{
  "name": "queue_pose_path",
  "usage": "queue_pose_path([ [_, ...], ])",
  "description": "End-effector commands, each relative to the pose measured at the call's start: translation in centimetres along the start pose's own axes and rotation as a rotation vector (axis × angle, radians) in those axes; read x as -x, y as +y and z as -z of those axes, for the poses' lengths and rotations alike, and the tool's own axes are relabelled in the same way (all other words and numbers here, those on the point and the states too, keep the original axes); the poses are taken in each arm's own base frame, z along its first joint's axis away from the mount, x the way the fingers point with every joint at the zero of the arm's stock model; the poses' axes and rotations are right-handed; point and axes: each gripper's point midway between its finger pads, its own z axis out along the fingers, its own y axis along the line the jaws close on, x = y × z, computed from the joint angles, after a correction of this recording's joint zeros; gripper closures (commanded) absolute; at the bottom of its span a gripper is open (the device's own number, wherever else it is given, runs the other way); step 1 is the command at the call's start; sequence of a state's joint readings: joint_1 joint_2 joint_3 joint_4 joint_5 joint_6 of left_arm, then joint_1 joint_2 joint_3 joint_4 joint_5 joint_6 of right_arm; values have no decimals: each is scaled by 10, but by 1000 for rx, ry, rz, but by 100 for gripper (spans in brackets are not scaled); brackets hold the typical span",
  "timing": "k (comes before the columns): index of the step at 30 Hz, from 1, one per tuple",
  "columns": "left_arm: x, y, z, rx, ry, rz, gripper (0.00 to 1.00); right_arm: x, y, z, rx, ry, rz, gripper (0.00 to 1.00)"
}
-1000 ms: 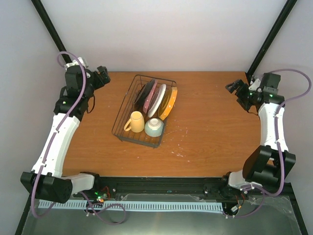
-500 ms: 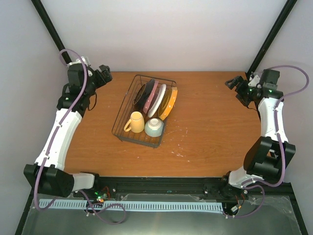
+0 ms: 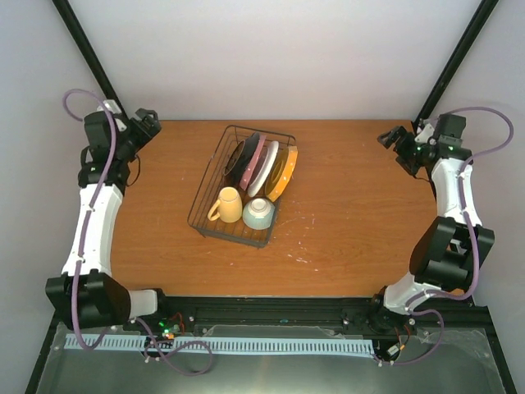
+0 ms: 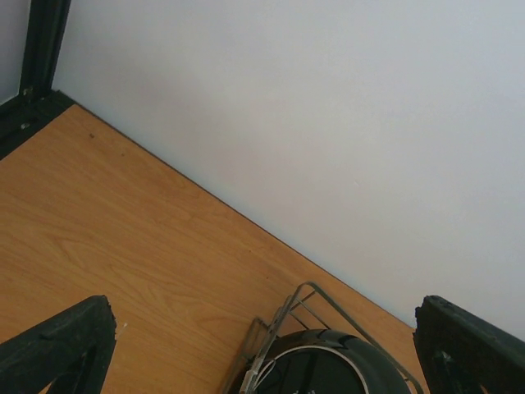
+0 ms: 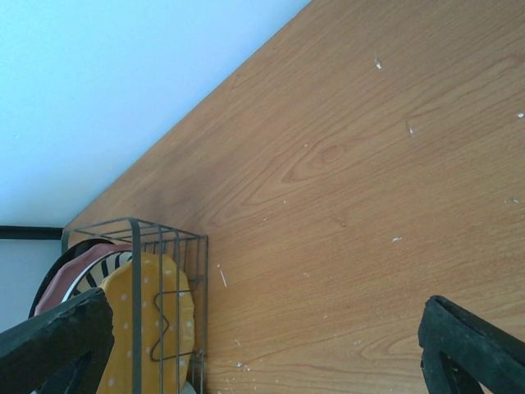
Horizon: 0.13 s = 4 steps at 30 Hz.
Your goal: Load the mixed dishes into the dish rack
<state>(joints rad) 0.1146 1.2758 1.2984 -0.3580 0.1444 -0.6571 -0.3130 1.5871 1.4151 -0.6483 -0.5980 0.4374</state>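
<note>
Rack sits angled mid-worktop, loaded. Standing on edge in its far half, left to right, are the dark-rimmed plate, pink plate, striped plate and orange plate, with mug and bowl side by side at the near end, mug on the left. Left pincer hangs over the far-left corner and right pincer over the far-right edge, both with fingers wide apart and empty, well apart from the rack.
</note>
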Motion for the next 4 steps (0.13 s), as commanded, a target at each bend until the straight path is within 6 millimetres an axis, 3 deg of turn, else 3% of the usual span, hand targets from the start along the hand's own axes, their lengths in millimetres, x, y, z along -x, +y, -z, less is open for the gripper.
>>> queue_pose_path([
  [1, 8, 2, 7, -63, -13, 72, 0, 14, 6, -8, 26, -20, 35, 0],
  [4, 16, 10, 11, -55, -40, 100, 0, 18, 4, -12, 28, -36, 38, 0],
])
